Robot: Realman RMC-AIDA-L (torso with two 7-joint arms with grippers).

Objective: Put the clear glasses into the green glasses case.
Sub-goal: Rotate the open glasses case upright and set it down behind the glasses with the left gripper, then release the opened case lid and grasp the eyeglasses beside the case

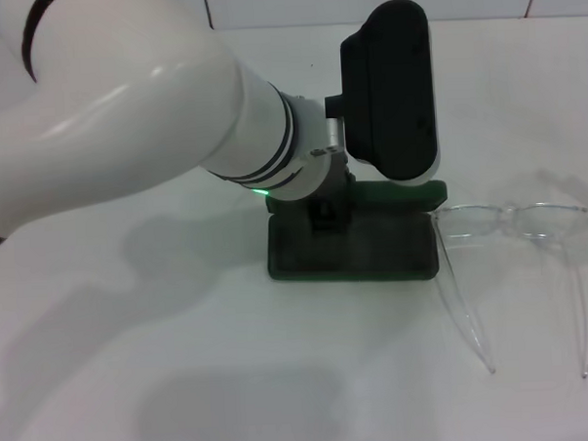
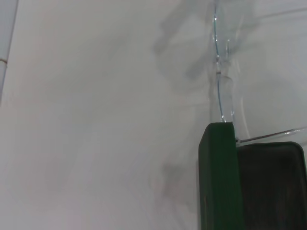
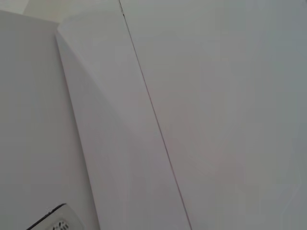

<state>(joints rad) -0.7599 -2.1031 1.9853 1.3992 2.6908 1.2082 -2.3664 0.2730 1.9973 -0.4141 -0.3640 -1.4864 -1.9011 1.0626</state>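
So the left pincer (image 1: 325,211) is down right at the green case (image 1: 354,247), at the back edge of its open tray, but the arm and wrist block the fingers, so I can't tell if it's open, closed or gripping anything. The case sits open on the white surface (image 1: 281,377), mid-table, lid (image 2: 218,177) standing up at the back; it's dark green with a dark lining. The clear glasses (image 1: 515,260) lie just to the right of the case, one corner of the frame touching or nearly touching it, arms unfolded and pointing toward the robot. Fully see-through plastic, thin curved arms. Right pincer isn't visible anywhere.
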